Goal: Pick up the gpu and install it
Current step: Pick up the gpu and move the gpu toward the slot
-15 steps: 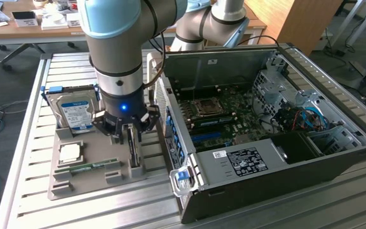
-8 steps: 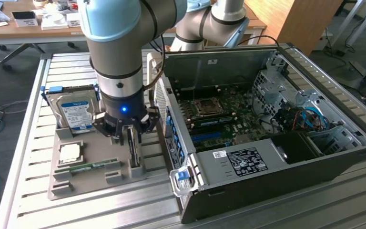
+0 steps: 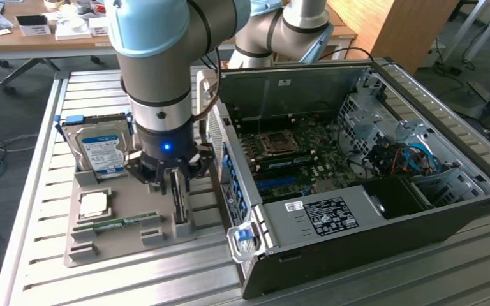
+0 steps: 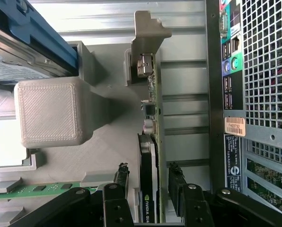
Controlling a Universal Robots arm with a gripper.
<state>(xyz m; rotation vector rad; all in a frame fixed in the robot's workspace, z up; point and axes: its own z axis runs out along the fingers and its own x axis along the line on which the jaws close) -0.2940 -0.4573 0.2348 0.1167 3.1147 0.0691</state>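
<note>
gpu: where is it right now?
In the exterior view the gpu stands on edge in the gray holder tray, between the hard drive on that view's left and the open computer case on its right. The open claw straddles it.

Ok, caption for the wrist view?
Open pincer straddling the upright graphics card in its gray holder, beside the computer case.
</note>
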